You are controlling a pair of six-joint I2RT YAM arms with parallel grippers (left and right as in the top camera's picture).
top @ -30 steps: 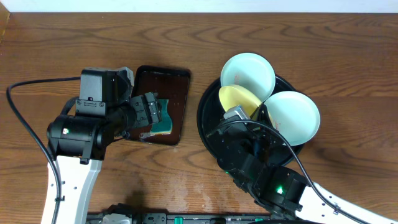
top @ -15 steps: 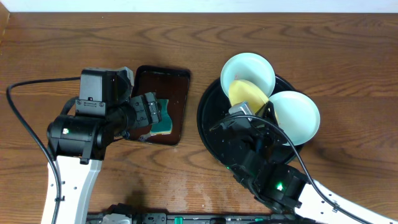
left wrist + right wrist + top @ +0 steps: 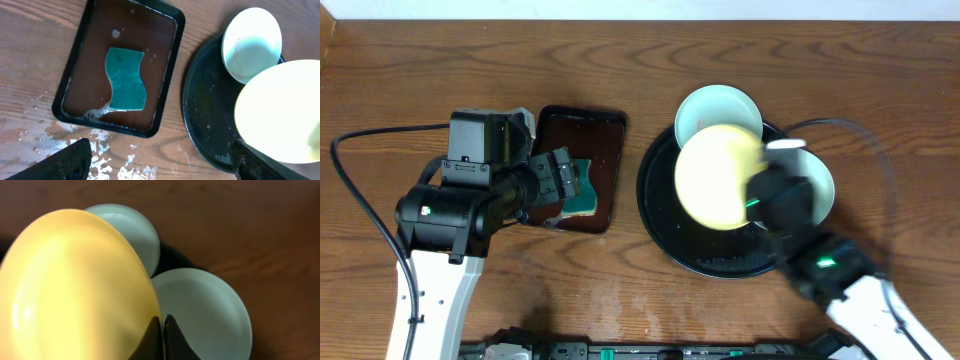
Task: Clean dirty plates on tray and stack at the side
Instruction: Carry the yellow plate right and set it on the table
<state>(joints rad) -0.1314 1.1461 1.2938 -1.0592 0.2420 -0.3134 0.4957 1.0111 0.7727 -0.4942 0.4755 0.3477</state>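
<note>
— How does the left arm [image 3: 438, 215] stand?
— It rises from the near left edge of the bench, bends at the elbow and reaches to the right. The left gripper [image 3: 570, 187] points right, jaws spread wide with nothing between them. In its wrist view the fingertips [image 3: 70, 160] sit in the two bottom corners.
— And the right arm [image 3: 850, 290]?
— It slants in from the near right corner, up and leftward, blurred in the overhead view. The right gripper [image 3: 162, 328] has its jaws pinched tight on the rim of the yellow plate [image 3: 75, 290].
</note>
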